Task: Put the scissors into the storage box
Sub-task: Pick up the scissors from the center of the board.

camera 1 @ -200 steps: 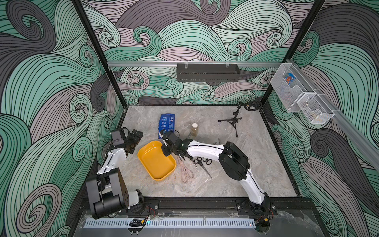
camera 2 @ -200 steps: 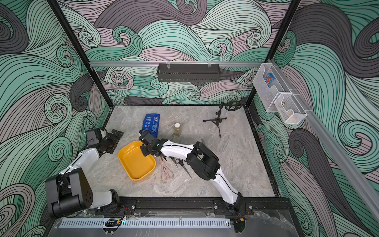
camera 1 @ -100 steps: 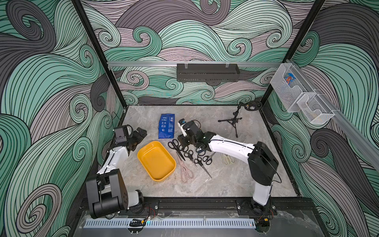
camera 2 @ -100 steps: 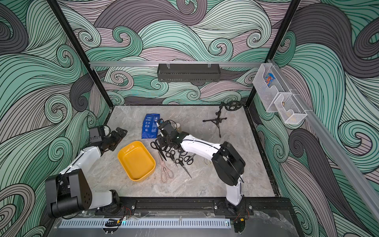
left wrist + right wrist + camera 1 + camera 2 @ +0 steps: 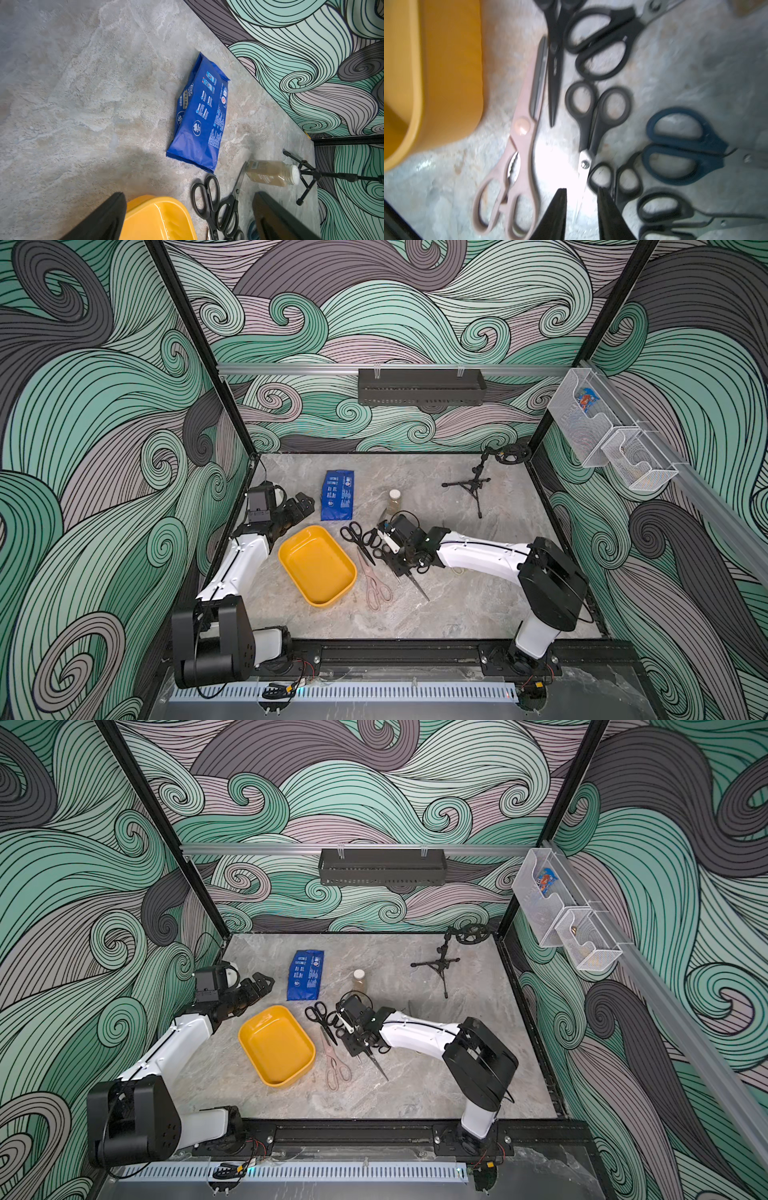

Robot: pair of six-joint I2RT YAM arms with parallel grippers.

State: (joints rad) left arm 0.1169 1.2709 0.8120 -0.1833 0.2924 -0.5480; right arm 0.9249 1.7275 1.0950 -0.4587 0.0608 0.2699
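**Right gripper a little parted over the scissors, grasping nothing**

The right gripper hangs low over the group of scissors near the middle of the bench. Its two fingers stand a small way apart and clamp nothing. The thin blade tip of a small black-handled pair lies in the gap between them (this wrist view is blurred, so I cannot tell if a finger touches the blade). Around this pair lie the pinkish shears, a blue-handled pair and several other black-handled ones, all flat on the bench.

The storage box stands toward the front left part of the bench, between the two arms. The pinkish shears lie just beside its right long wall, and every pair that shows is outside it.

The left gripper is near the left edge of the bench, just behind the far left corner of the box. Its fingers are spread wide and it holds nothing.
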